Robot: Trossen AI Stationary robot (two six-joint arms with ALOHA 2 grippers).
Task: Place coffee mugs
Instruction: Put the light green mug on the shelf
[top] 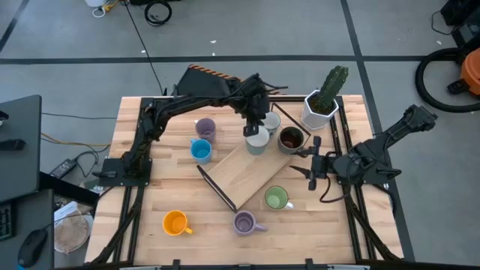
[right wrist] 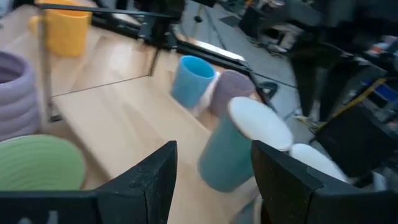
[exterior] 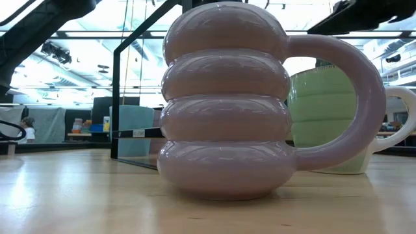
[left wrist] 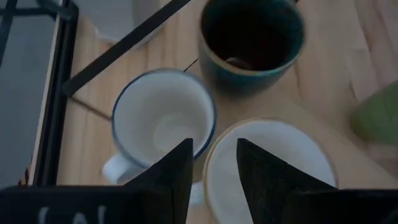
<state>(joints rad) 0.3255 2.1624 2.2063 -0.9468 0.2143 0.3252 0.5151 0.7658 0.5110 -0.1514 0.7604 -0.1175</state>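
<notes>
My left gripper reaches over the far end of the wooden board and is part open above a grey mug with a white inside. A white blue-rimmed mug and a dark brown mug stand right beside it. A lilac mug and a blue mug stand left of the board. The green, second lilac and orange mugs stand toward the near edge. My right gripper hovers open, right of the board. My left gripper comes from above, pointing down, and hovers over the grey mug. Neither finger is inside the mug. The mug leans tilted in the right wrist view. Its base rests on the board.
A white faceted pot with a green cactus stands at the far right corner. A black frame edges the board. In the low view the near lilac mug fills the picture, with the green mug behind it. Bare wood lies near left.
</notes>
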